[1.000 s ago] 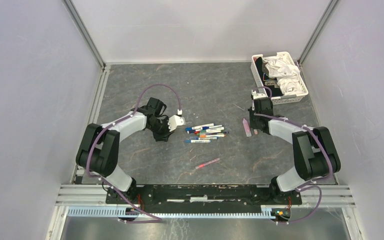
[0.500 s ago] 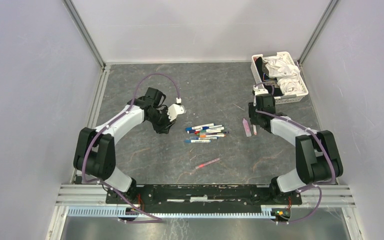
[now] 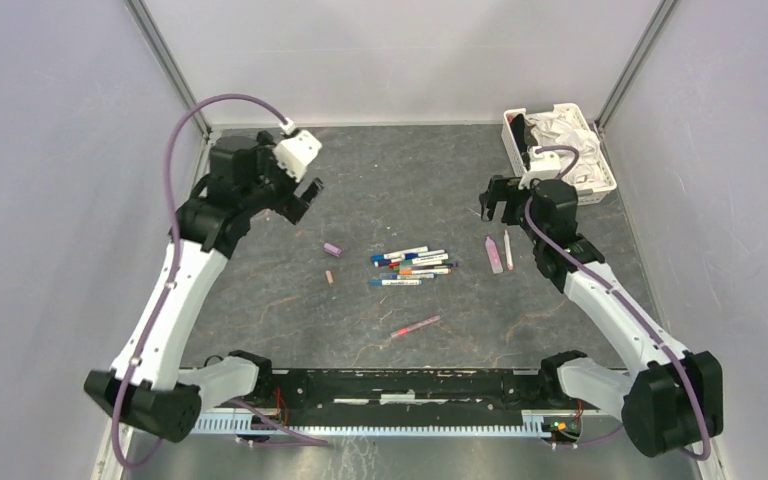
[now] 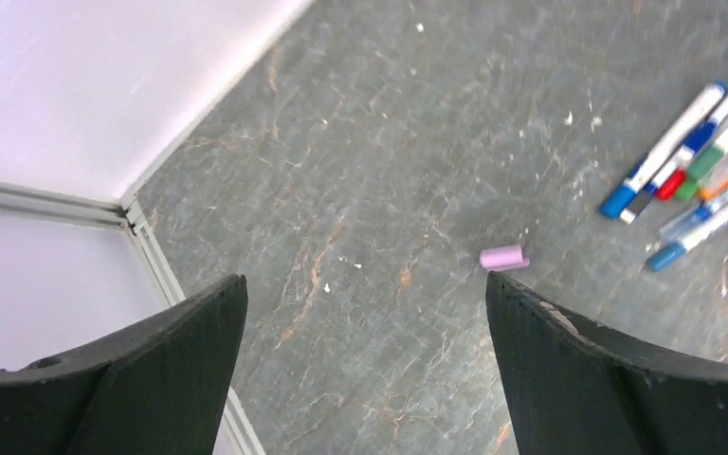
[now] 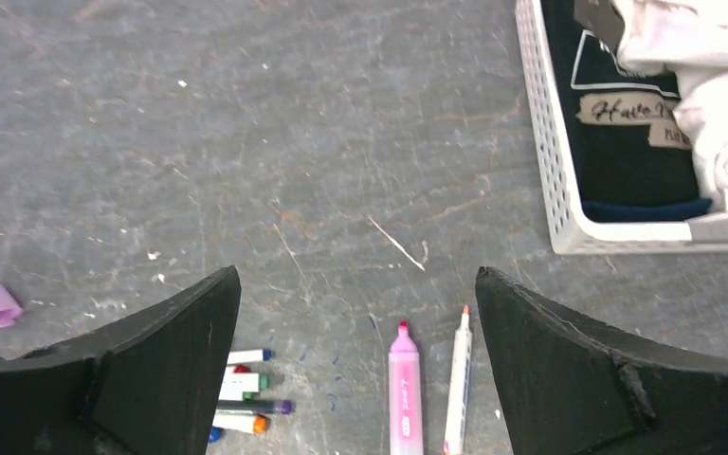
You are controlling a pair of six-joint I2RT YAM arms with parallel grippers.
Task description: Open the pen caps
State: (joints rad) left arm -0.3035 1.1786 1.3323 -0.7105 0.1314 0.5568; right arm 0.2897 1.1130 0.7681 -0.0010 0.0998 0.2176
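A lilac pen cap [image 3: 332, 249] and a smaller orange pen cap [image 3: 329, 275] lie loose on the grey table, left of a bundle of capped pens [image 3: 415, 267]. The lilac cap [image 4: 503, 257] shows by my left gripper's right fingertip, far below it. My left gripper [image 3: 302, 198] [image 4: 364, 279] hangs open and empty above the back left. An uncapped pink highlighter [image 5: 404, 389] and an uncapped white pen [image 5: 458, 379] lie side by side under my right gripper [image 3: 498, 208] [image 5: 356, 271], which is open, empty and raised above them.
A white slotted basket [image 3: 558, 196] holding cloth stands at the back right, just behind the right gripper. A slim pink pen [image 3: 415, 326] lies alone nearer the arm bases. Metal rails [image 3: 195, 190] edge the table on the left.
Both arms rose off the table and swung toward the back, and both grippers opened. The lilac and orange caps now lie bare where the left gripper was; the white pen lies beside the highlighter.
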